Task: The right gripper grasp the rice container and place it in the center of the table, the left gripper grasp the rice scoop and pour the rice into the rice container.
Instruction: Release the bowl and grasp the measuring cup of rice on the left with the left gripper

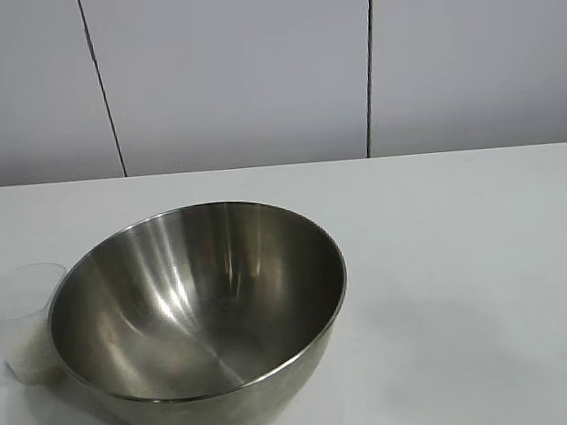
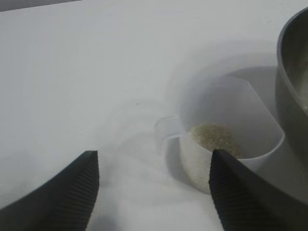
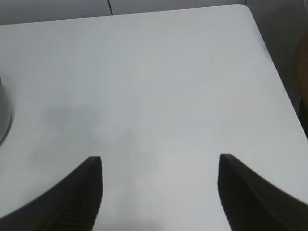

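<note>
A white panelled wall (image 1: 229, 67) is standing behind the table, with two dark vertical seams (image 1: 100, 84) running down it toward the table's far edge.

table (image 1: 488, 253): white, flat | rice container (image 1: 201, 316): steel bowl standing on it, left of middle | rice scoop (image 1: 25, 320): clear cup with rice (image 2: 215, 138), upright, just beside bowl's left
</note>
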Robot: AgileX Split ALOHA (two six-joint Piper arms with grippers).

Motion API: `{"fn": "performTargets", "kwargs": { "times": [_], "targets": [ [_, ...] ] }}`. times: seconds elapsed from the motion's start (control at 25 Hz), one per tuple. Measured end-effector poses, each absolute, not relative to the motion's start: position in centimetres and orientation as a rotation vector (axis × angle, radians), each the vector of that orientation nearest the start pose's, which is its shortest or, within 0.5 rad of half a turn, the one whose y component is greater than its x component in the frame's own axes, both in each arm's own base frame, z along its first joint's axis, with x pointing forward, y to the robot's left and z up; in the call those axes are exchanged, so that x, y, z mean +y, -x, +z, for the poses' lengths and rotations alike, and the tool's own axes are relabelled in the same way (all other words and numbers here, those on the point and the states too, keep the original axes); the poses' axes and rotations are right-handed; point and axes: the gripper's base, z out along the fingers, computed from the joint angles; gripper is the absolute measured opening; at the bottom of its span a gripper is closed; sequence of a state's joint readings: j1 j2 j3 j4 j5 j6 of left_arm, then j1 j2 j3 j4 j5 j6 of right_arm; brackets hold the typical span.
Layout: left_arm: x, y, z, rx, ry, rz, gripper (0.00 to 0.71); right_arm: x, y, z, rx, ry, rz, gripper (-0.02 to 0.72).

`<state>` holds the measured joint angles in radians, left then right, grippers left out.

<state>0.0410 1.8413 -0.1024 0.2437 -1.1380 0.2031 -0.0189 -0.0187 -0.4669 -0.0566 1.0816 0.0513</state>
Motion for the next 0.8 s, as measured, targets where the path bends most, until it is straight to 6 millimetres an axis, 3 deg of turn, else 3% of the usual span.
{"fn": "performTargets", "kwargs": {
  "times": [0.28,0.8],
  "targets": [
    [-1.0,-19.6,6.6,2.121,-0.442,-0.02,0.474,-0.4,0.5,26.6,2.077,-0.076,-0.048,0.473],
    [-1.2,-22.9,7.1,2.015,-0.452,-0.036,0.474,-0.4,0.5,26.6,2.077,-0.076,-0.048,0.473]
  ]
}}
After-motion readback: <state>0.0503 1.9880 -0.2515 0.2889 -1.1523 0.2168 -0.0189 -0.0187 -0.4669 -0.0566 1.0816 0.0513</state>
